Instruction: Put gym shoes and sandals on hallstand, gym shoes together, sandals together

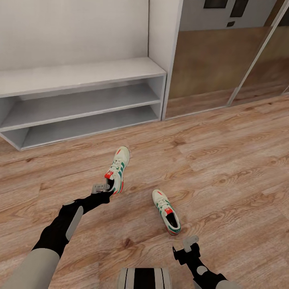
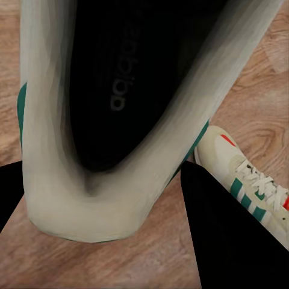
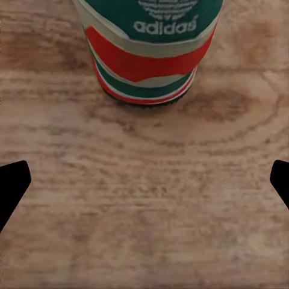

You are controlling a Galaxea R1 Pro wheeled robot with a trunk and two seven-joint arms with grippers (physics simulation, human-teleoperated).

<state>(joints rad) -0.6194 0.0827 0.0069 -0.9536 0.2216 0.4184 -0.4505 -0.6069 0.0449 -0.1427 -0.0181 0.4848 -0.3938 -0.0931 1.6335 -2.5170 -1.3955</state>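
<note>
Left end effector [image 1: 107, 189] is gripping the far gym shoe [image 1: 118, 167] at its heel; right end effector [image 1: 188, 244] is hovering open behind the near gym shoe [image 1: 166, 211].

Left hand [image 1: 105, 188] clamped, arm extended forward; right hand [image 1: 192, 245] spread, low.

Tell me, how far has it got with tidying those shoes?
Barely started: the grey hallstand carries no shoes on the tiers in view. In hand: the left gripper is at the heel of one gym shoe, its collar between the fingers. The right gripper is open, short of the other gym shoe on the wood floor. Both shoes remain, then the sandals.
</note>
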